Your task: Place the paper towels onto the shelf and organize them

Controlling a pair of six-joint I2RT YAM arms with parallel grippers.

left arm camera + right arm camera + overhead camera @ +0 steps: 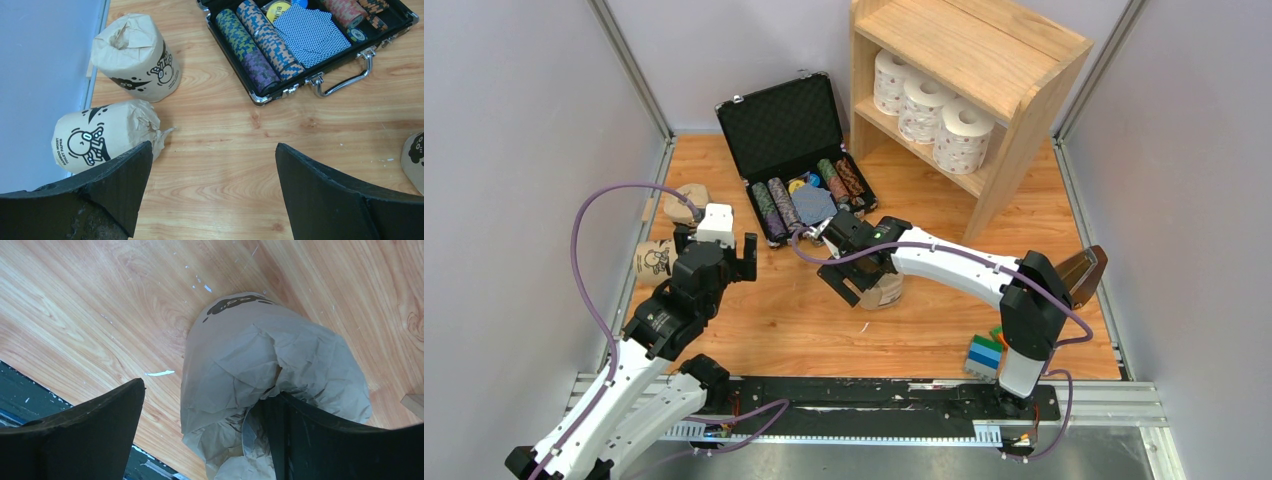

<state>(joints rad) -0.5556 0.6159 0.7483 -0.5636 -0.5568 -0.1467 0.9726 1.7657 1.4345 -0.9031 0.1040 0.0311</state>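
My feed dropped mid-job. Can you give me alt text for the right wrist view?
A tan-wrapped paper towel roll sits inside the open right gripper, its crumpled end against one finger, with a gap to the other. The wooden table lies beneath.

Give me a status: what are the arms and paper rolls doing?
Left gripper open, empty. Right gripper open, straddling a tan roll. Three white rolls on the shelf. Black case beside it, not blocking.
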